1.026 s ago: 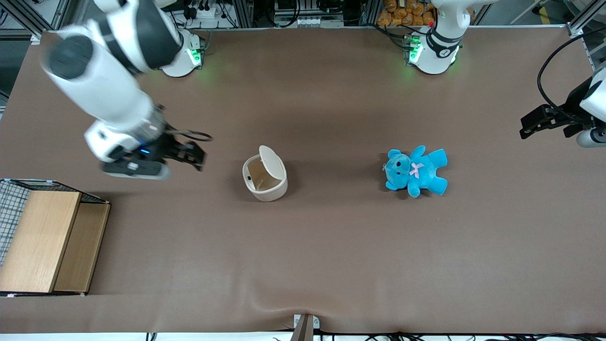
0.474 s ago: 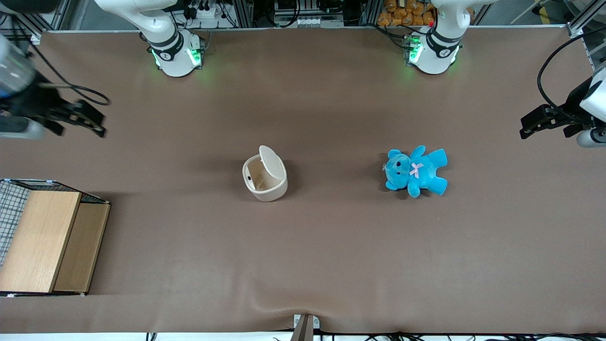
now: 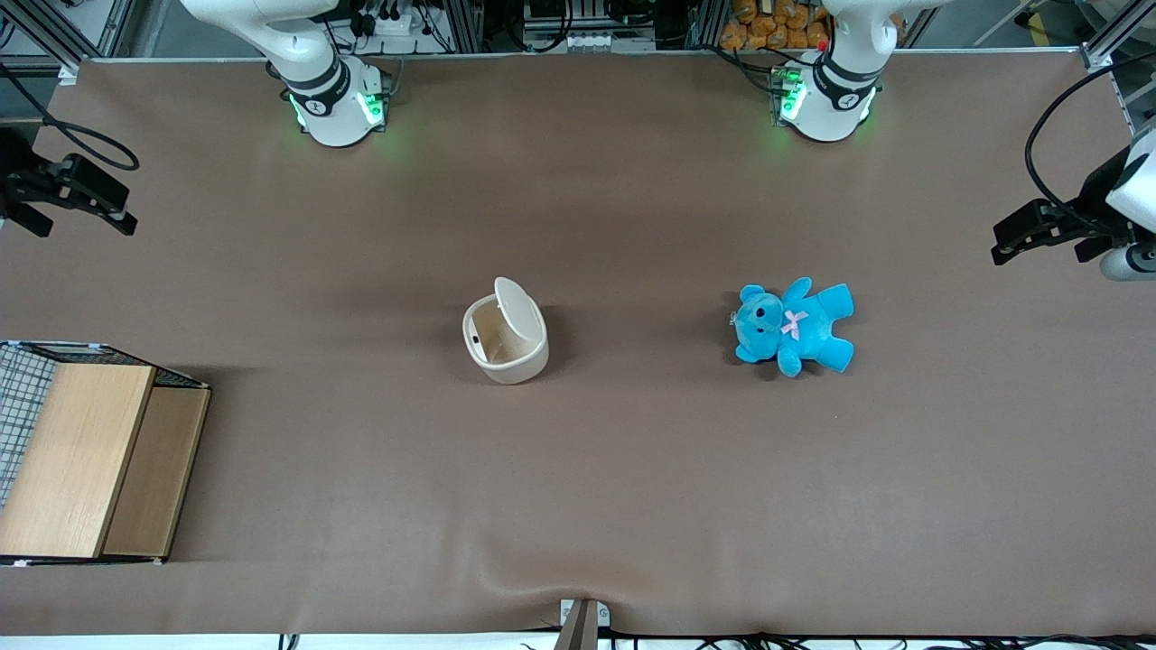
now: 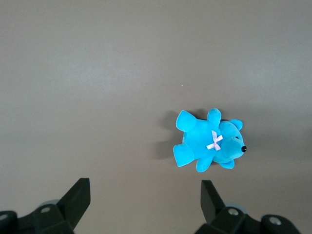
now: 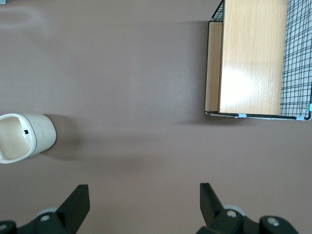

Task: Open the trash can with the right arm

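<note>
The cream-white trash can stands near the middle of the brown table with its lid tipped up, and its tan inside shows. It also shows in the right wrist view. My right gripper is open and empty, high above the table's edge at the working arm's end, far from the can. In the right wrist view its two black fingers stand wide apart over bare tabletop, and the gripper holds nothing.
A wooden box with a wire mesh side sits at the working arm's end, nearer the front camera than the gripper; it shows in the right wrist view. A blue teddy bear lies toward the parked arm's end.
My right arm has pulled away from beside the trash can and risen toward the working arm's end of the table. The can stays put with its lid up.
</note>
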You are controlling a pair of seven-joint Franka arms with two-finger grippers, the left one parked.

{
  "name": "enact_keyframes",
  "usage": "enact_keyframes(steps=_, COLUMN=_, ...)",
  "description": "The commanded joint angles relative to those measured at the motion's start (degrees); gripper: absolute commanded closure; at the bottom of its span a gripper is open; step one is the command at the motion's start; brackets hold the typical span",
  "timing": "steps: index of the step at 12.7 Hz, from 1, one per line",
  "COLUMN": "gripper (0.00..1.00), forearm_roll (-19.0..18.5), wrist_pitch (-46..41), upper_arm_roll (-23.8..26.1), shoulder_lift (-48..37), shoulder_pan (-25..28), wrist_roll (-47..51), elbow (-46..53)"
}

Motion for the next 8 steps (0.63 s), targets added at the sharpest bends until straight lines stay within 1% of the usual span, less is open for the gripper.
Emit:
enact_keyframes(steps=1, gripper=0.00, forearm_roll=1.2, wrist_pitch=-0.8, upper_arm_roll=-0.8, shoulder_lift=-1.0, shoulder_pan=-0.6, wrist_roll=-1.6, elbow=-1.1)
enact_keyframes(steps=3, gripper=0.00, forearm_roll=1.2, wrist_pitch=-2.1, upper_arm_roll=-1.7, shoulder_lift=-0.9, shoulder_pan=-0.5, wrist_roll=-1.6, elbow=-1.0)
enact_keyframes(steps=8, gripper=0.00, forearm_roll=0.5, wrist_pitch=-4.1, upper_arm_roll=-1.6, shoulder_lift=-0.5, shoulder_pan=-0.1, wrist_roll=-1.2, elbow=2.3)
